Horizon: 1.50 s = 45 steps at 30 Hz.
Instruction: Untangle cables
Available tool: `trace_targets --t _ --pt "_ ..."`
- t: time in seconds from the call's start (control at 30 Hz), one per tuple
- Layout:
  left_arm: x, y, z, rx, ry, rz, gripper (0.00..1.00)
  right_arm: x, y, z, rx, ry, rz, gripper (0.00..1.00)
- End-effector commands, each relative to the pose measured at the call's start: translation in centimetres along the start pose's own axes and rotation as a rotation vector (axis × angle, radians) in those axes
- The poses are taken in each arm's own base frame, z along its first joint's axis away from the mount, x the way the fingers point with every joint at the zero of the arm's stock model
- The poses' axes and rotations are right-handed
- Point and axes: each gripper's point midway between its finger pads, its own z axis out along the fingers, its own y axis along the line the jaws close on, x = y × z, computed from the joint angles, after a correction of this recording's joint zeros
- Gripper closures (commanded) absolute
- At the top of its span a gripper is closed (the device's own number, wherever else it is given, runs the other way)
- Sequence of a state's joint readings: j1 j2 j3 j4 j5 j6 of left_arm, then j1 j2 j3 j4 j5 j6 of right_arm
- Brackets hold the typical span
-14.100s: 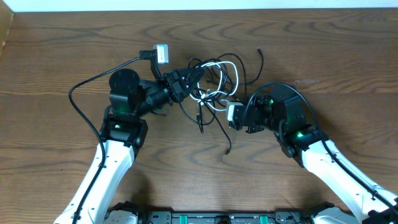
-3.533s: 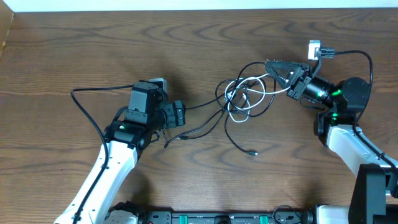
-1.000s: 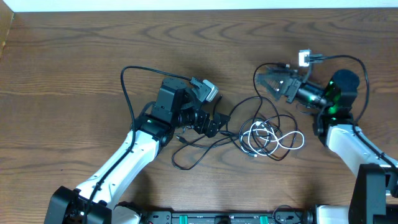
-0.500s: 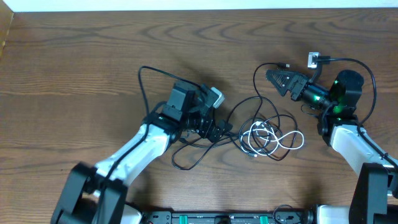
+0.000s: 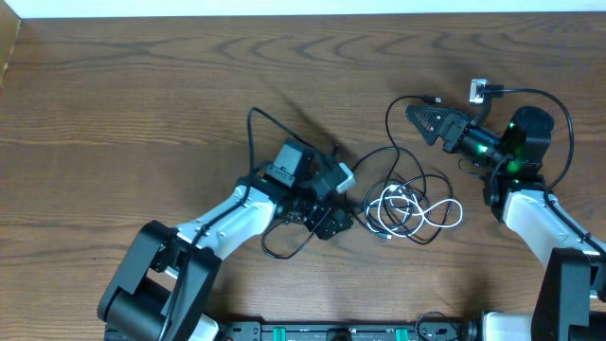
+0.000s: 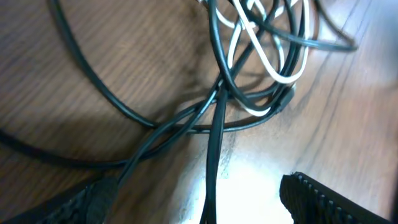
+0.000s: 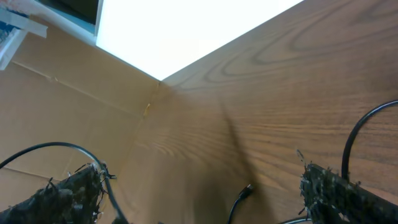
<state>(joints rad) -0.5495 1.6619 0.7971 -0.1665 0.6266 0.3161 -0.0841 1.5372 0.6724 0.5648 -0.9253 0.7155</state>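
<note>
Open left gripper (image 6: pixel 199 185) straddles tangled thin black and white cords (image 6: pixel 216 124), should pinch one strand only; right gripper (image 7: pixel 200 174) open, empty

The cable tangle (image 5: pixel 409 204) lay on the table (image 5: pixel 142 85), directly ahead of the left gripper (image 5: pixel 333 224) and near its tips. From the knot one strand (image 6: pixel 212 155) ran back between that gripper's two fingers, and another slanted toward the finger (image 6: pixel 93 200) at the left of the wrist picture. The tangle lay off to one side of the right gripper (image 5: pixel 417 118), apart from it. A plug end (image 7: pixel 246 190) lay on the table below and between its fingers, with a cardboard panel (image 7: pixel 62 106) standing farther ahead.
</note>
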Motion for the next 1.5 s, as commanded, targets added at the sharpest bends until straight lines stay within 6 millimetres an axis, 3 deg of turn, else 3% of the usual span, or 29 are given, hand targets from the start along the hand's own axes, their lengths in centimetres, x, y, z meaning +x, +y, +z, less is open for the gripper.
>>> trace_targets --t 0.0,0.13,0.43,0.5,0.53,0.57,0.67,0.8,0.93,0.97,1.03,1.13,1.27,1.47 --pt "0.8 2.0 0.5 -0.171 0.081 0.142 0.12 -0.1 0.0 -0.1 0.005 -0.007 -0.010 0.01" --pt "2.0 3.7 0.9 -0.316 0.178 0.232 0.12 -0.1 0.0 -0.1 0.005 -0.007 -0.010 0.01" --pt "3.6 3.9 2.4 -0.299 0.233 0.242 0.18 -0.1 0.0 0.0 0.005 -0.006 -0.010 0.01" --pt "3.4 4.0 2.5 -0.302 0.224 0.246 0.31 -0.1 0.0 0.0 0.005 -0.006 -0.010 0.01" --pt "3.1 4.0 2.5 -0.304 0.216 0.249 0.41 -0.1 0.0 0.0 0.005 -0.006 -0.010 0.01" --pt "2.8 4.1 2.6 -0.309 0.202 0.254 0.58 -0.1 0.0 0.0 0.005 -0.007 -0.010 0.01" --pt "2.0 4.1 2.5 -0.317 0.176 0.264 0.89 -0.2 -0.1 0.0 0.007 -0.008 -0.010 0.01" --pt "0.0 3.7 1.2 -0.334 0.118 0.282 0.93 -0.2 -0.1 0.0 0.010 -0.011 -0.014 0.01" --pt "-4.9 3.2 -3.3 -0.449 -0.049 0.279 0.93 -0.2 -0.1 0.0 0.010 -0.011 -0.020 0.01" --pt "-6.5 3.2 -5.0 -0.501 -0.112 0.262 0.92 -0.2 -0.1 0.0 0.010 -0.011 -0.020 0.01" --pt "-10.4 2.8 -10.4 -0.638 -0.297 0.235 0.93 -0.2 0.0 0.0 0.007 -0.011 -0.023 0.01" --pt "-13.5 1.3 -16.3 -0.731 -0.494 0.237 0.92 -0.3 0.1 0.0 0.000 -0.011 -0.029 0.01" --pt "-15.5 -1.3 -22.2 -0.773 -0.685 0.260 0.92 -0.4 1.0 0.0 -0.039 -0.006 -0.019 0.01" --pt "-15.9 -3.7 -26.6 -0.786 -0.812 0.283 0.92 -0.5 2.1 0.2 -0.076 -0.007 -0.008 0.01"
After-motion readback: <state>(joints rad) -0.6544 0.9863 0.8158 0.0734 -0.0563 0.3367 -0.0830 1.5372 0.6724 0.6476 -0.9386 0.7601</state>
